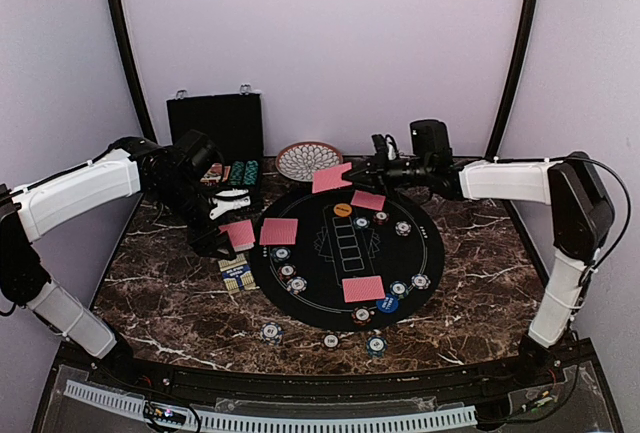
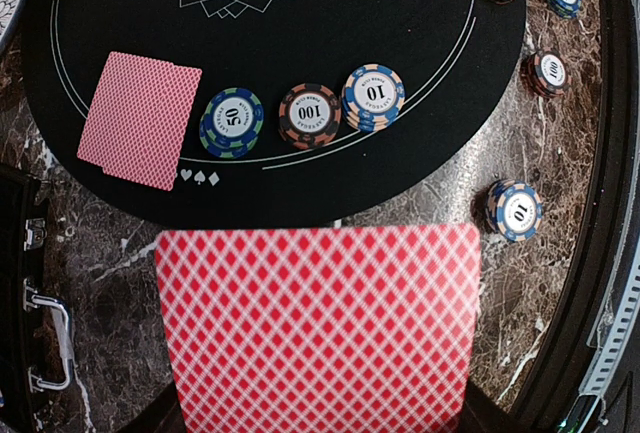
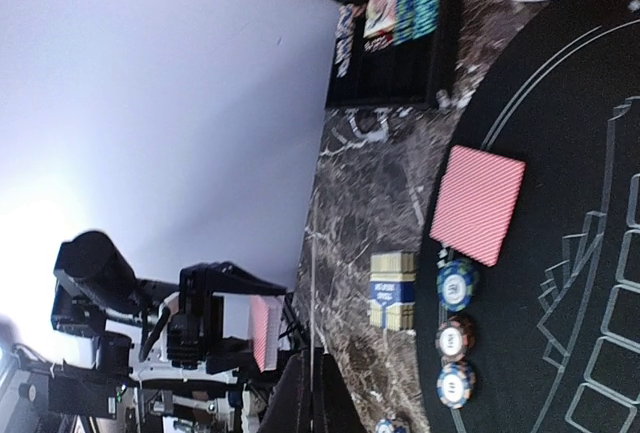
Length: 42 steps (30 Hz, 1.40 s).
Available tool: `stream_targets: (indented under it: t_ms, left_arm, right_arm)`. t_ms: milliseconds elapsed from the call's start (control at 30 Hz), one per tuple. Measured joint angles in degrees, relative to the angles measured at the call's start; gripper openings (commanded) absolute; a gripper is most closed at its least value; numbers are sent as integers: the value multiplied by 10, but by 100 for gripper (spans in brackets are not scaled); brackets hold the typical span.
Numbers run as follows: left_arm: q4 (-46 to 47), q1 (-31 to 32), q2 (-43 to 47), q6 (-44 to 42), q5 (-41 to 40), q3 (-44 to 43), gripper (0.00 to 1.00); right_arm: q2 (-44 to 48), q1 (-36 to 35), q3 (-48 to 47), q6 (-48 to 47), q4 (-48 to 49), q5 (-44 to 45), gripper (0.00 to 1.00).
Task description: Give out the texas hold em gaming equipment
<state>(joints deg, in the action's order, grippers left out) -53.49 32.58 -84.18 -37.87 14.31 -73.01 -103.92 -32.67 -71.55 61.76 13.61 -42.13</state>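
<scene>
Top external: left end effector [image 1: 228, 225] pinches a deck of red-backed cards [image 1: 240, 235], back up, long axis crosswise; right end effector [image 1: 358, 170] grips a card [image 1: 331, 178].

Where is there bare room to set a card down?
Bare marble right of the felt mat; front-left, between the small boxes and the near edge. Crowded: mat's near rim with chips and a card, and back-left by the black case.

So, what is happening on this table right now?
Two robot arms are dealing poker gear. The left gripper holds a deck of red-backed cards beside the round black mat; the right gripper holds a card above the mat's far edge. Three cards and several chips already lie on the mat.
</scene>
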Motion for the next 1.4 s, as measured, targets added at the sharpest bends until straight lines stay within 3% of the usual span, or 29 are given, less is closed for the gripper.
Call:
stream_targets:
  t_ms: [200, 333, 700, 1333, 1400]
  left_arm:
    - [0, 0, 0, 0, 0, 0, 0]
    - [0, 0, 0, 0, 0, 1, 0]
    - [0, 0, 0, 0, -1, 1, 0]
    - [0, 0, 5, 0, -1, 1, 0]
    - [0, 0, 5, 0, -1, 1, 0]
  right_arm:
    - [-18, 96, -27, -64, -79, 28, 0]
    - [-60, 122, -67, -103, -117, 51, 0]
    - [-190, 131, -162, -143, -181, 78, 0]
    - [-249, 149, -213, -158, -217, 99, 0]
    - [-254, 150, -220, -160, -223, 100, 5]
